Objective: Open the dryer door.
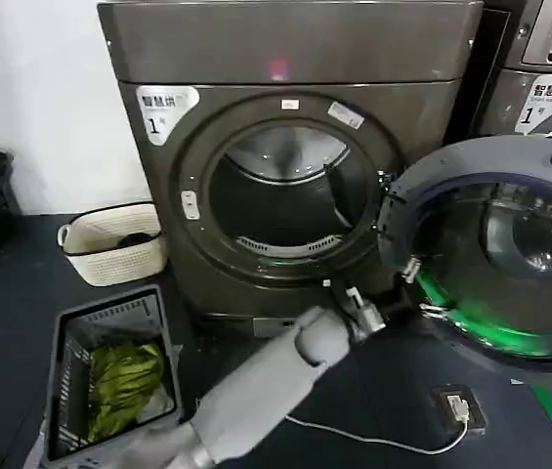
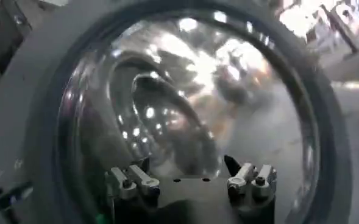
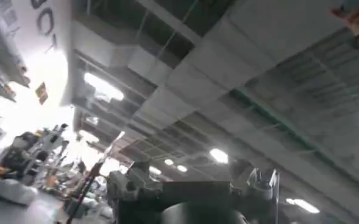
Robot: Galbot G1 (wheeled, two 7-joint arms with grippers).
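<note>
The dryer (image 1: 285,59), dark grey-bronze with a white "1" label, stands with its round opening (image 1: 285,195) uncovered. The dryer door (image 1: 490,254) is swung out to the right, its grey inner side and glass bulge facing me. My left arm reaches from the lower left up to the door's lower left rim, where the left gripper (image 1: 407,278) sits. In the left wrist view the left gripper (image 2: 188,165) is open, fingers wide apart, facing the door's glass bulge (image 2: 185,91) with nothing between them. My right gripper (image 3: 191,173) points at the ceiling, open and empty.
A white basket (image 1: 114,239) stands left of the dryer. A grey crate (image 1: 65,376) with green cloth is at the front left. Another machine (image 1: 549,59) stands to the right, behind the door. A white cable and floor socket (image 1: 456,405) lie under the door.
</note>
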